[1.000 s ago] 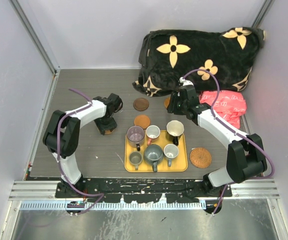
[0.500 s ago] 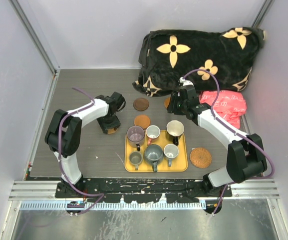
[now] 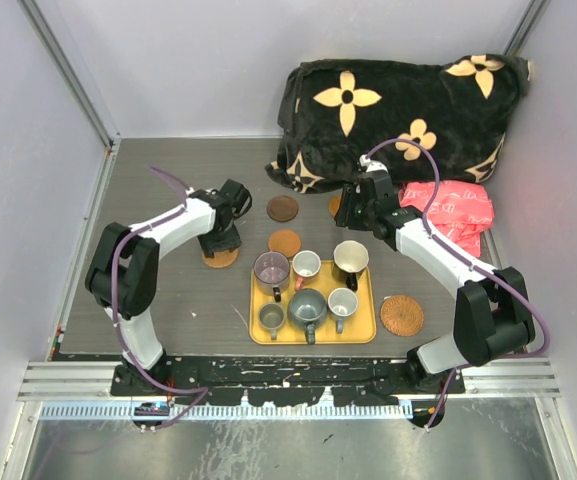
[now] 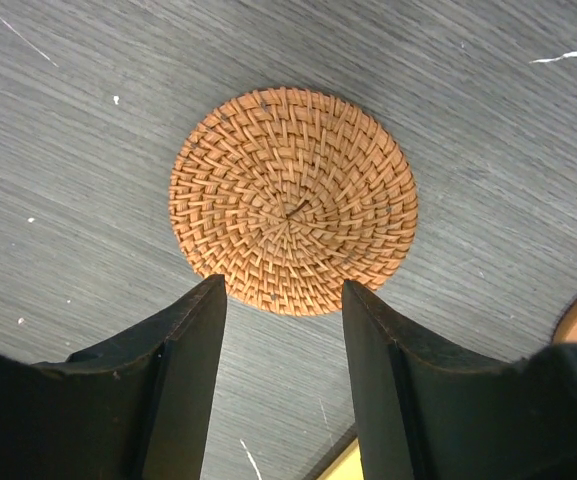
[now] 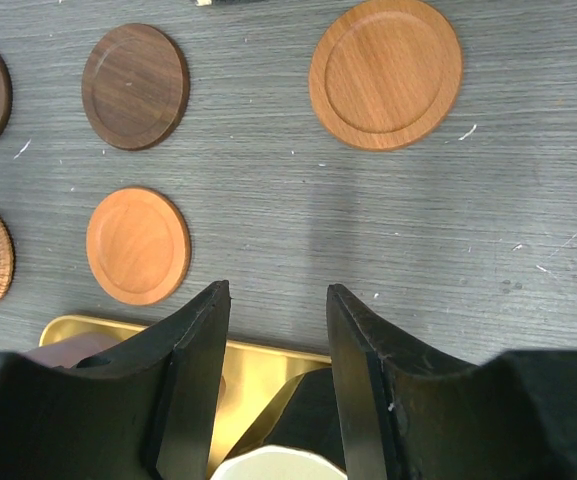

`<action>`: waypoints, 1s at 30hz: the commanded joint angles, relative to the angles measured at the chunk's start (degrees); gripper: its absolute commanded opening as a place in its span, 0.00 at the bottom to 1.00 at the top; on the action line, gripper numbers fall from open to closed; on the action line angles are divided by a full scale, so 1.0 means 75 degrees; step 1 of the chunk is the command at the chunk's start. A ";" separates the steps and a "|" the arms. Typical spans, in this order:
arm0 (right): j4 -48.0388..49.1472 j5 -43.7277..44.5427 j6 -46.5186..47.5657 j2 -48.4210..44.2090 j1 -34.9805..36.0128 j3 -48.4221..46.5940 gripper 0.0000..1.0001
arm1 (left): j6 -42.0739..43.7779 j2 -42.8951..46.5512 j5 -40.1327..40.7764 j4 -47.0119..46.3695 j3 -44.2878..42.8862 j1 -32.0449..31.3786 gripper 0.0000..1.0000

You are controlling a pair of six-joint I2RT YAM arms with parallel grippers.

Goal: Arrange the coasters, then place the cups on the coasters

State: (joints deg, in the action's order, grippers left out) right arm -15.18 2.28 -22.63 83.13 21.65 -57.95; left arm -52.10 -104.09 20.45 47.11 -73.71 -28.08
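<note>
Two left fingers [image 4: 183, 380] apart, pointing down over wicker coaster [image 4: 293, 200].

Bare table [image 3: 168, 170] leaves passage along the left and far-left up to the side wall [image 3: 28, 200], while the near middle is crowded by the yellow tray [image 3: 255, 330] packed with upright cups [image 3: 308, 290], and the bulky black blanket [image 3: 398, 110] and the red bag [image 3: 458, 210] beside it block the far right.

A black plush blanket with tan flowers [image 3: 398, 100] lies bunched on the grey wood-grain table [image 3: 158, 180], a red plastic bag [image 3: 460, 208] beside it, a yellow rectangular tray [image 3: 367, 332] nearer.
</note>
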 commanded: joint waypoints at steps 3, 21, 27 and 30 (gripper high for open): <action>0.0013 0.0117 0.0107 -0.0059 0.0007 -0.0278 0.50 | 0.0390 0.0104 0.0370 -0.0791 0.0347 -0.0041 0.52; -0.0226 0.0234 0.0147 0.0037 0.0008 -0.0490 0.50 | 0.0641 -0.0723 0.0283 -0.1154 0.0035 -0.0042 0.51; -0.0226 0.0237 0.0147 0.0070 0.0015 -0.0499 0.49 | 0.0766 -0.0909 0.0422 -0.1123 -0.0239 -0.0037 0.51; -0.0226 0.0235 0.0147 0.0094 0.0017 -0.0484 0.50 | 0.0788 -0.0980 0.0507 -0.1065 -0.0345 -0.0030 0.52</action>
State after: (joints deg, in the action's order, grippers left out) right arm -18.06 3.36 -22.20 83.94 21.65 -58.96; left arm -46.83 -109.12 22.24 40.71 -75.26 -28.14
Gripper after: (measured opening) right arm 0.494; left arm 0.514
